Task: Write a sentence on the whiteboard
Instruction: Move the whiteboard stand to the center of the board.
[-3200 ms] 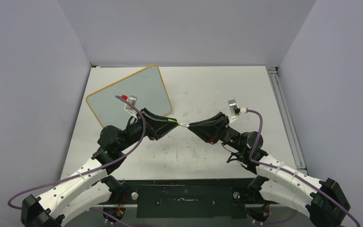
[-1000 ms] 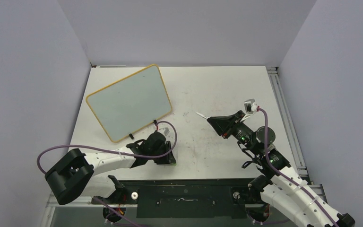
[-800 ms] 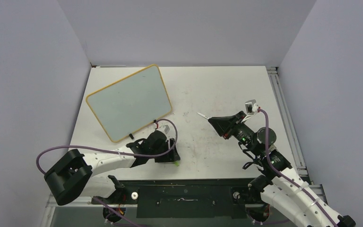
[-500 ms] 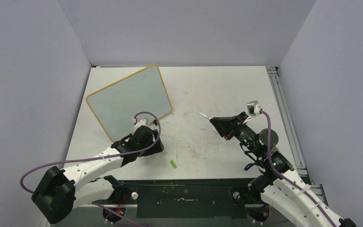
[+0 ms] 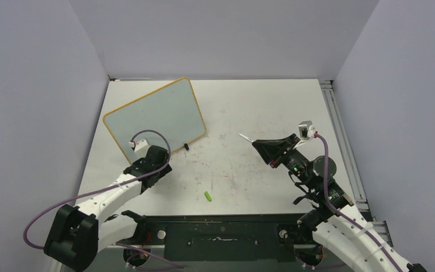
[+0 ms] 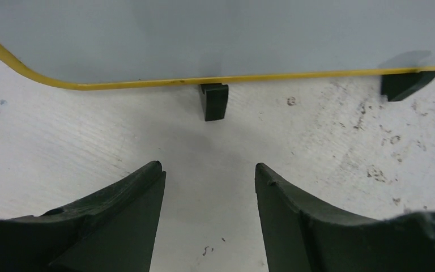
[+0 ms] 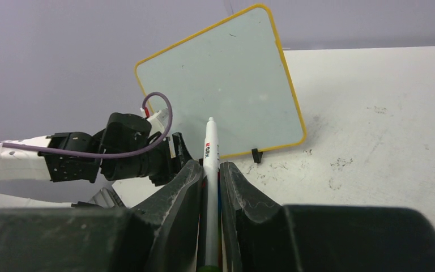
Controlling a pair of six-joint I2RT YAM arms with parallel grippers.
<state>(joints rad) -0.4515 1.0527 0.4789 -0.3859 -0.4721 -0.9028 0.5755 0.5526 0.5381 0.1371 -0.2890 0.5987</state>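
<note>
The whiteboard [image 5: 154, 118] stands tilted at the back left, pale grey with a yellow frame [image 6: 147, 84] and black clip feet [image 6: 213, 102]. Its face [image 7: 221, 79] shows no writing, so the sentence is not in view. My left gripper [image 5: 154, 164] hovers low over the table just in front of the board's near edge. Its jaws are open [image 6: 208, 170] with only bare tabletop between them. My right gripper [image 5: 262, 147] is shut [image 7: 210, 164] on a white marker [image 7: 210, 141], held above the table's middle right. The uncapped tip [image 5: 241, 135] points left toward the board.
A small green marker cap [image 5: 208, 196] lies loose on the white tabletop [image 5: 260, 107] near the front edge, between the two arms. Dark scuff marks dot the table. A metal rail [image 5: 340, 136] runs along the right edge. Grey walls close in on three sides.
My left gripper opened, left the green cap on the table near the front, and swung left and back to the board's near edge. The right arm with the marker moved away to the right.
</note>
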